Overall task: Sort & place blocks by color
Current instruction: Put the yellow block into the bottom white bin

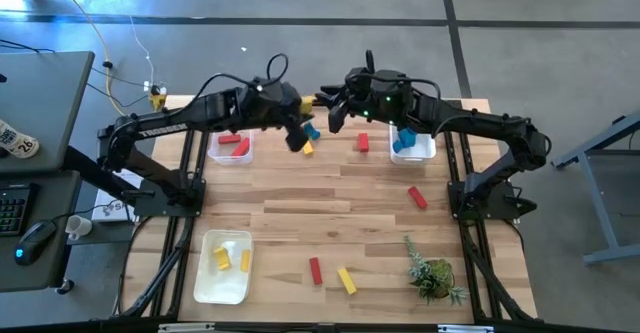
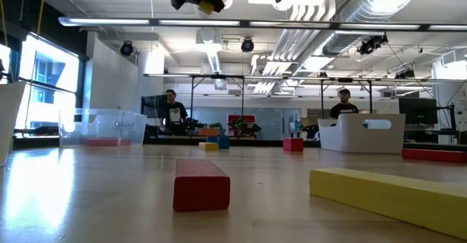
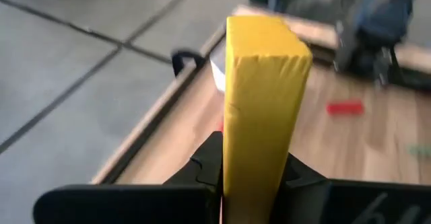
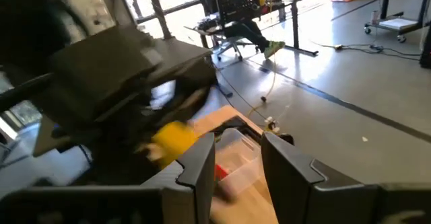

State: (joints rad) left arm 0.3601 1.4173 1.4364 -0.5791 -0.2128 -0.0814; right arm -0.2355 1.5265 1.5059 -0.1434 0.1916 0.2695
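Observation:
My left gripper [image 1: 306,105] is high above the table's far middle, shut on a yellow bar block [image 3: 264,83], which also shows in the high view [image 1: 321,99] and the low view [image 2: 211,1]. My right gripper [image 4: 239,167] is open and empty, facing the left gripper close by [image 1: 334,113]. A blue block [image 1: 312,131], a yellow block [image 1: 308,149] and a red block [image 1: 363,143] lie flat on the table below them. More red blocks [image 1: 417,197] [image 1: 315,270] and a yellow bar [image 1: 346,280] lie nearer the front. My left gripper pinches the yellow bar between its two fingers, on the two side faces at its lower end [image 3: 256,170]. The bar sticks out forward along the fingers, past their tips. It is lifted clear, high above the table.
A clear bin with red blocks [image 1: 232,146] stands at the far left, a bin with blue blocks [image 1: 412,143] at the far right, and a bin with yellow blocks [image 1: 224,265] at the near left. A small green plant [image 1: 432,273] stands at the near right. People sit in the room behind.

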